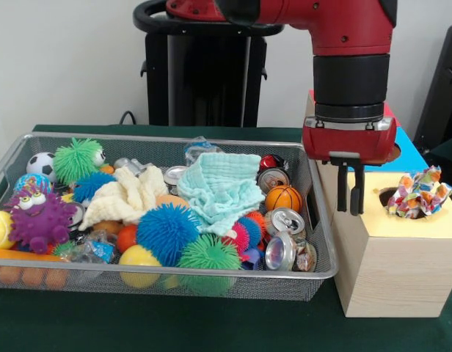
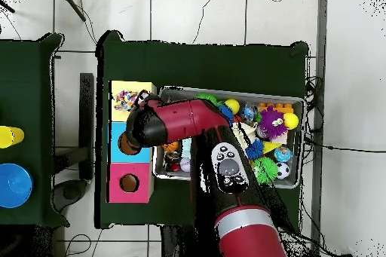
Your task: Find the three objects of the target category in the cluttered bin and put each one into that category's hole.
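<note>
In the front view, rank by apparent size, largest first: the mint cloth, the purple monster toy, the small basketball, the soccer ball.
1. Mint cloth.
2. Purple monster toy.
3. Small basketball and soccer ball: they look alike, and the soccer ball is partly hidden, so unranked.

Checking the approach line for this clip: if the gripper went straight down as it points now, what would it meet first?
Probably the yellow top of the wooden box, near its bin-side edge, left of the hole holding the crumpled wrapper. The gripper hangs empty there; depth is unclear, so it might instead land behind the yellow section.
</note>
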### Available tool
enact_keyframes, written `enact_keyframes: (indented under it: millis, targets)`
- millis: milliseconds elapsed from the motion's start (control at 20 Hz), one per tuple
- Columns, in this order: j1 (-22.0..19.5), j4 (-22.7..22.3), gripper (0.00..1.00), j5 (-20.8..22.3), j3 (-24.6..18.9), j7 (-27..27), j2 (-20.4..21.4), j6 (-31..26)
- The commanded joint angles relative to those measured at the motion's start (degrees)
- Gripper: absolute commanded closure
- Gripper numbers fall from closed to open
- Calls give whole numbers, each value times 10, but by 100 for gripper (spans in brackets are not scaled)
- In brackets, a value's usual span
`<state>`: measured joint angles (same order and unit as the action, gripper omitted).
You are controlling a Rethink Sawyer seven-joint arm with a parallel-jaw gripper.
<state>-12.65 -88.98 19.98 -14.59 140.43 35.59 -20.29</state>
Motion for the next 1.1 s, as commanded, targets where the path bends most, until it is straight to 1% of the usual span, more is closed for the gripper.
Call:
enact_keyframes:
  millis: [50, 300, 550, 800, 950, 1100]
  targets:
    - [-2, -45, 100, -16, -36, -15, -12, -61]
    - [-5, -40, 100, -36, -48, -20, 11, -88]
    - [-14, -44, 100, -57, -54, -37, 46, -143]
    - [-25, -47, 100, -74, -60, -54, 72, -186]
    - [-24, -49, 100, -86, -64, -40, 77, -186]
    - [-15, -52, 100, -91, -64, -18, 73, -165]
